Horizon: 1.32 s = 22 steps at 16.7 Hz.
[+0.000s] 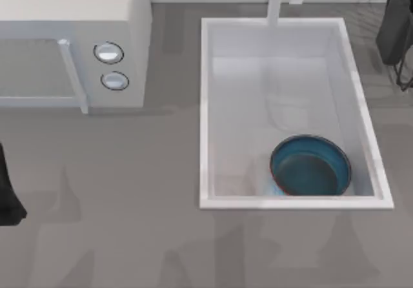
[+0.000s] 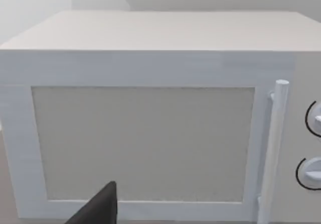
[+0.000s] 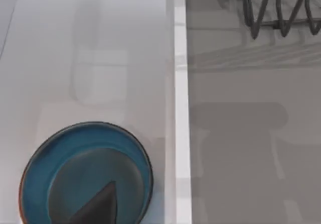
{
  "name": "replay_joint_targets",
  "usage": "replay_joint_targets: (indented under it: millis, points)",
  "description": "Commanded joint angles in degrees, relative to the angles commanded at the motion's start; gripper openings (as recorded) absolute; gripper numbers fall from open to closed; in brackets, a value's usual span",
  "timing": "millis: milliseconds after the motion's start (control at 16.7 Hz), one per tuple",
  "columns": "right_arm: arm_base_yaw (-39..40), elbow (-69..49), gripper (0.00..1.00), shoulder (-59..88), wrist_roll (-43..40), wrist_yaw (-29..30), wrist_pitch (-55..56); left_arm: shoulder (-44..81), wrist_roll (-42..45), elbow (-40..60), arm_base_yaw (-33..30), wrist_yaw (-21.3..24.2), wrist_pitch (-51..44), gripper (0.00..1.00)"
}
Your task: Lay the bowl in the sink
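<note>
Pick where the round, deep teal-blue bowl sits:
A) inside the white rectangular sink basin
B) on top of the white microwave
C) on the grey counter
A: the round teal-blue bowl rests on the floor of the white sink basin, near its front right corner.

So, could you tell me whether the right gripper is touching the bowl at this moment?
Apart. In the top view the bowl sits alone on the floor of the sink, while the right arm's gripper is out of view.
</note>
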<state>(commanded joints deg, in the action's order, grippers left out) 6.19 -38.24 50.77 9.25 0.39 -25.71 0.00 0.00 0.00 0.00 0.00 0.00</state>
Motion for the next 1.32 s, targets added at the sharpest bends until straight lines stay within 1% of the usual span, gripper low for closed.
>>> replay_joint_targets:
  millis: [360, 660, 900, 1320]
  points:
    - [4.20, -25.61, 1.00, 36.85, 6.31, -0.65, -14.66, 0.00, 0.00, 0.00, 0.00, 0.00, 0.00, 1.00]
    - [6.88, -40.45, 1.00, 58.62, 9.93, -0.59, -25.52, 0.00, 0.00, 0.00, 0.00, 0.00, 0.00, 1.00]
    - [7.92, -45.81, 1.00, 66.59, 11.38, -0.30, -30.46, 0.00, 0.00, 0.00, 0.00, 0.00, 0.00, 1.00]
    - [7.76, -45.50, 1.00, 67.58, 11.37, -0.28, -29.77, 0.00, 0.00, 0.00, 0.00, 0.00, 0.00, 1.00]
